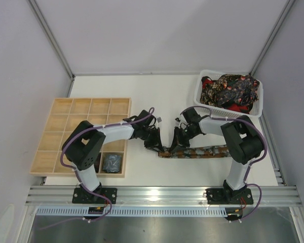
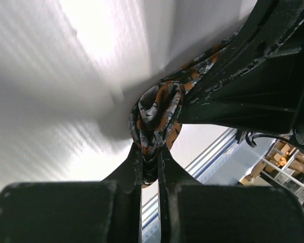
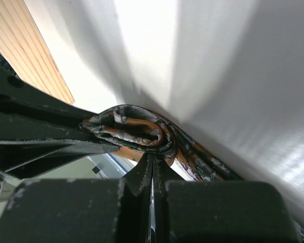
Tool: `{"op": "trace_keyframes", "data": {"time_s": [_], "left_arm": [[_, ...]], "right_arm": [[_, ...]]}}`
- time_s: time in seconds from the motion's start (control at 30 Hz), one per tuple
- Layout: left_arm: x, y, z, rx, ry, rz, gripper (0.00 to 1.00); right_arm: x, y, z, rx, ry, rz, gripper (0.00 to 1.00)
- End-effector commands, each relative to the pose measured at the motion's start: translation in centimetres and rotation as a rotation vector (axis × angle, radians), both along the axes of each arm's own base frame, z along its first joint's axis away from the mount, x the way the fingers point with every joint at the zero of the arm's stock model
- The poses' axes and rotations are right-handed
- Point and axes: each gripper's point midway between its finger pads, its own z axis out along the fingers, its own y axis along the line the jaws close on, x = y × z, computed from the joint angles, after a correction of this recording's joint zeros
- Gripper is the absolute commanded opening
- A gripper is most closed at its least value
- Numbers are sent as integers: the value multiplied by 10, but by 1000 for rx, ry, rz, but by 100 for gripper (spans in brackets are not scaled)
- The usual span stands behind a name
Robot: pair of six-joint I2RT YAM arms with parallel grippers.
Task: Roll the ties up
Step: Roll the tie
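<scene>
A brown, black and orange patterned tie point(image 1: 202, 151) lies flat on the white table in front of the arms, its left end wound into a small coil point(image 2: 154, 114). My left gripper point(image 1: 156, 139) is shut on that coil, its fingertips point(image 2: 151, 162) pinching the fabric. My right gripper point(image 1: 176, 137) faces it from the right and is shut on the same coil point(image 3: 137, 129), its tips point(image 3: 153, 161) nipping the lower edge. The two grippers almost touch. The tie's tail point(image 3: 202, 162) runs off to the right.
A white mesh basket point(image 1: 200, 96) at the back right holds a heap of more ties point(image 1: 230, 90). A pale wooden grid tray point(image 1: 66, 124) stands at the left, with a dark coiled tie point(image 1: 112, 162) in its near right cell. The tray edge shows in the right wrist view point(image 3: 35, 55).
</scene>
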Motion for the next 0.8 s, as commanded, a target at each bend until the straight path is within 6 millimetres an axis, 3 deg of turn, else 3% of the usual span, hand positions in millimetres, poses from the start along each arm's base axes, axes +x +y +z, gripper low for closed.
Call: {"op": "trace_keyframes", "data": {"time_s": [0.0, 0.33, 0.47, 0.77], "left_arm": [[1, 5, 35, -3, -59, -9, 0], [-2, 5, 57, -12, -47, -13, 6], [-3, -5, 54, -36, -21, -26, 8], [4, -31, 70, -71, -49, -45, 9]], "right_arm": [[10, 6, -11, -63, -51, -10, 0], [4, 47, -1, 9, -29, 4, 0], [7, 51, 2, 27, -24, -2, 0], [6, 51, 10, 37, -33, -1, 0]]}}
